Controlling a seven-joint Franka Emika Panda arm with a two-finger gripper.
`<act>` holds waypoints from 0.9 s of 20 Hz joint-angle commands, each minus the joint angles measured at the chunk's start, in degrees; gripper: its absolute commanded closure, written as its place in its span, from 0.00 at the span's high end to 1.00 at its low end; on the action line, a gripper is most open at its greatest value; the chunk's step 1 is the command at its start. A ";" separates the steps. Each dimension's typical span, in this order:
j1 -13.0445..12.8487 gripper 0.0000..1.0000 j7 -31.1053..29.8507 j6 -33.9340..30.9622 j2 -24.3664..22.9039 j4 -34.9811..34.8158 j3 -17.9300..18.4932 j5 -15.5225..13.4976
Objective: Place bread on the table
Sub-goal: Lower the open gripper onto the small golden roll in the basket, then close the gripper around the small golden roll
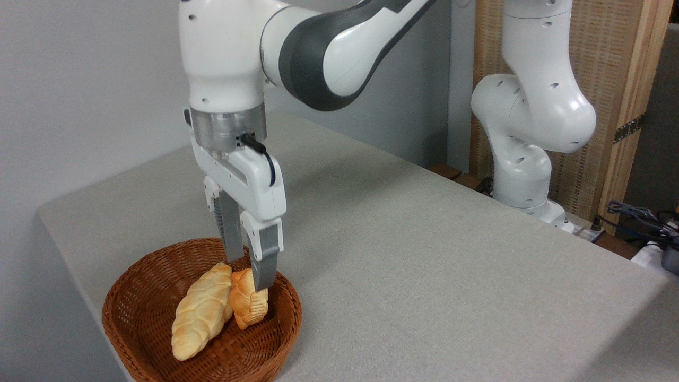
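table [424, 254]: grey-beige cloth | wall [79, 79]: pale grey | basket [138, 318]: near corner

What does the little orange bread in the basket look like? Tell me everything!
The bread is small, short and golden-orange, with a ridged, crimped edge and a shiny baked-looking crust. It lies tilted in the brown wicker basket, leaning against the longer pale-yellow braided loaf. The open claw is right at its top end, one finger on each side; whether the fingers touch it cannot be told.
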 commanded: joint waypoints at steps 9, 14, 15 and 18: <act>-0.80 1.00 1.05 1.71 3.03 -0.30 0.06 2.31; -0.89 1.00 1.05 2.50 4.35 -0.30 -0.91 2.76; -0.89 1.00 1.05 2.59 4.61 -0.30 -0.99 2.76; -0.89 1.00 1.05 3.03 4.96 -0.21 -1.08 2.76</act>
